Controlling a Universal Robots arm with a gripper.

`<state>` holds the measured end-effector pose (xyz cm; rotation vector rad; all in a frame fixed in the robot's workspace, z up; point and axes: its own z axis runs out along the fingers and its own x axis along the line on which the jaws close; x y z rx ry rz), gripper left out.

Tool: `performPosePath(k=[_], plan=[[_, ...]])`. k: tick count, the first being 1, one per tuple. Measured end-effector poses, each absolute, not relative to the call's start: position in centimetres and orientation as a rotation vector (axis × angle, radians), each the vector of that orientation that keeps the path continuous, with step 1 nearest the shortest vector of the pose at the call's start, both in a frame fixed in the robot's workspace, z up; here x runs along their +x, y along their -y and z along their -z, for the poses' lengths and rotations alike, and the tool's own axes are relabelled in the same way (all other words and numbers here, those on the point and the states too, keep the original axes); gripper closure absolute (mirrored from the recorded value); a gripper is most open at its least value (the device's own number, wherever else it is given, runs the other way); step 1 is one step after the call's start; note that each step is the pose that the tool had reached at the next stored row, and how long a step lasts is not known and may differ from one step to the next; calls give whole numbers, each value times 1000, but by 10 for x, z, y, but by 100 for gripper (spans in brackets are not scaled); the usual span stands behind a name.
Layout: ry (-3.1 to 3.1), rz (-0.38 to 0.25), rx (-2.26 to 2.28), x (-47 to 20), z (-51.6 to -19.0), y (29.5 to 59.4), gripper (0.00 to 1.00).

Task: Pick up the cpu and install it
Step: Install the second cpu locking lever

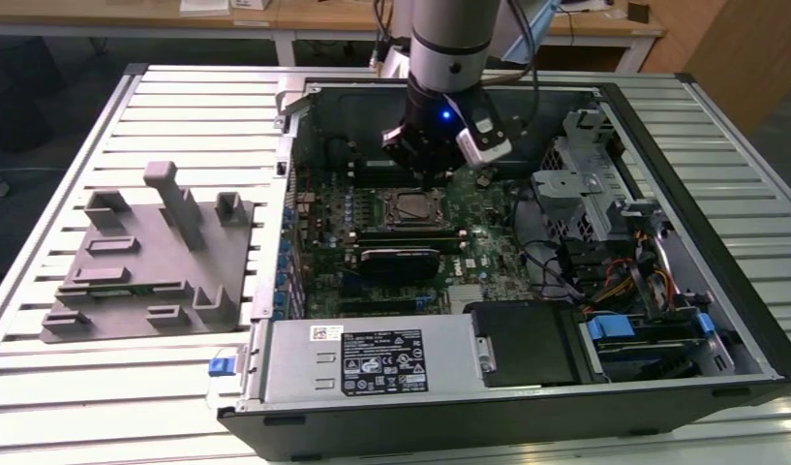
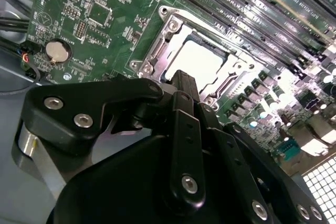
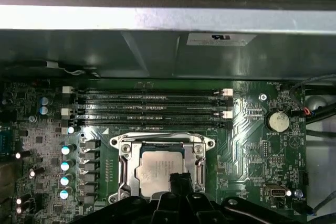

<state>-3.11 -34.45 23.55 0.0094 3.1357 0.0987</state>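
The cpu (image 1: pixel 412 204) lies flat inside the silvery socket frame (image 1: pixel 387 206) on the green motherboard (image 1: pixel 479 208), in the open computer case. Its pale silvery top shows in both wrist views, as the cpu (image 2: pixel 197 61) and the cpu (image 3: pixel 155 169). The socket's metal frame (image 3: pixel 125 163) surrounds it, with the load plate closed. My gripper (image 1: pixel 428 176) hangs just above the socket's far edge. Its black fingertips (image 2: pixel 184 80) are pressed together with nothing between them, and the fingertips (image 3: pixel 178 179) overlap one edge of the chip.
A grey fixture (image 1: pixel 150 257) with upright posts stands on the slatted table at the exterior view's left. Long black memory slots (image 3: pixel 152 106) run beside the socket. The power supply (image 1: pixel 369 358), drive cage (image 1: pixel 589 174) and cables (image 1: pixel 627 281) crowd the case.
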Motion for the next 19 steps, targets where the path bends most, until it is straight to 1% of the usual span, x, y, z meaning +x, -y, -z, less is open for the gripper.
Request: performPosePath(k=[19], plan=[[-3136,-94,9,-31,-236,360,89]])
